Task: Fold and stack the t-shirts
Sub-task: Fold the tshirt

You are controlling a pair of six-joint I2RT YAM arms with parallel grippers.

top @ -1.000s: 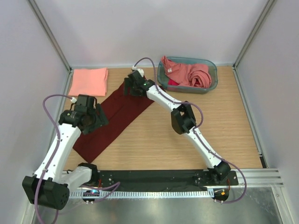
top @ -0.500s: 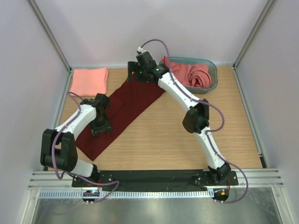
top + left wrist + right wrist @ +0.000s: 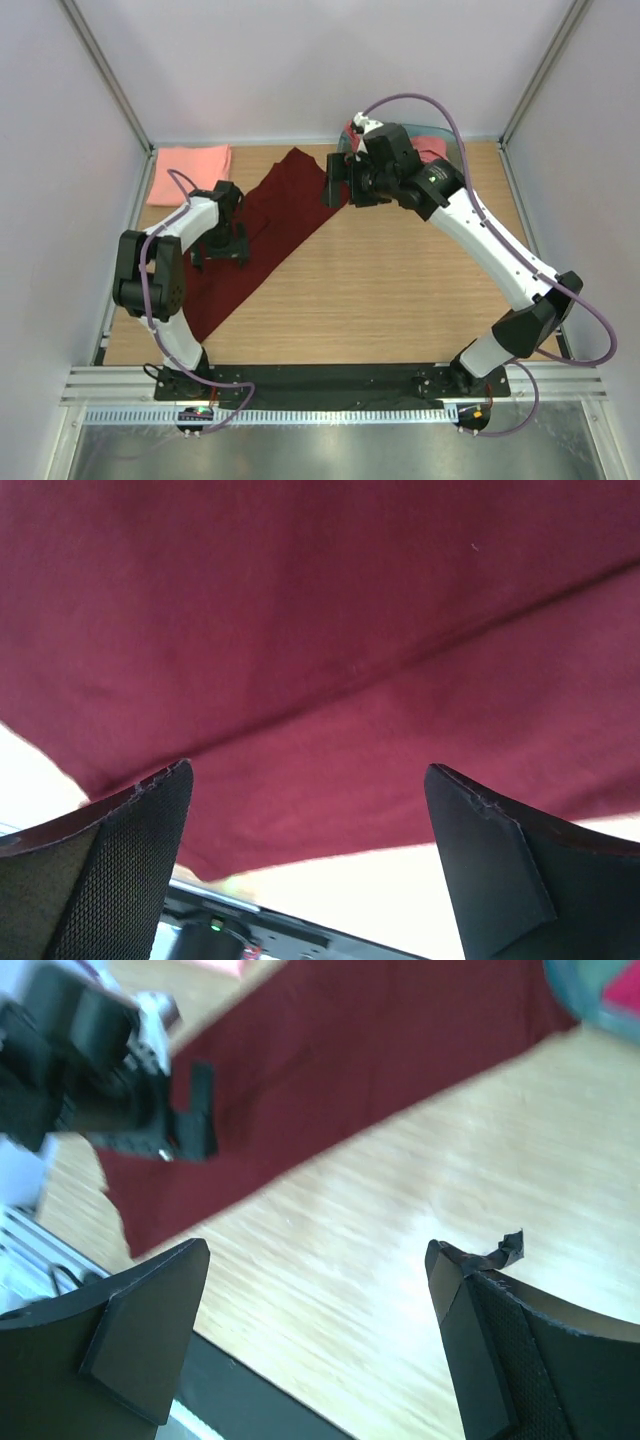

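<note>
A dark maroon t-shirt (image 3: 270, 215) lies folded into a long strip, slanting from the back centre to the front left of the table. My left gripper (image 3: 220, 252) hangs open just over its middle; in the left wrist view the maroon cloth (image 3: 330, 630) fills the frame and nothing sits between the open left gripper (image 3: 310, 830) jaws. My right gripper (image 3: 331, 188) is open and empty beside the strip's far end, over bare wood in its own view (image 3: 320, 1310), with the maroon shirt (image 3: 350, 1070) beyond. A folded salmon t-shirt (image 3: 190, 173) lies at the back left.
A teal basket (image 3: 447, 138) with pink cloth (image 3: 432, 152) stands at the back right, mostly hidden behind the right arm. The left arm's wrist (image 3: 110, 1090) shows in the right wrist view. Metal posts and white walls close in the wooden table (image 3: 400, 300).
The right arm has let go of the strip's far end and swung right and up. The left arm has lowered toward the strip. The maroon shirt has shifted slightly to the right.
</note>
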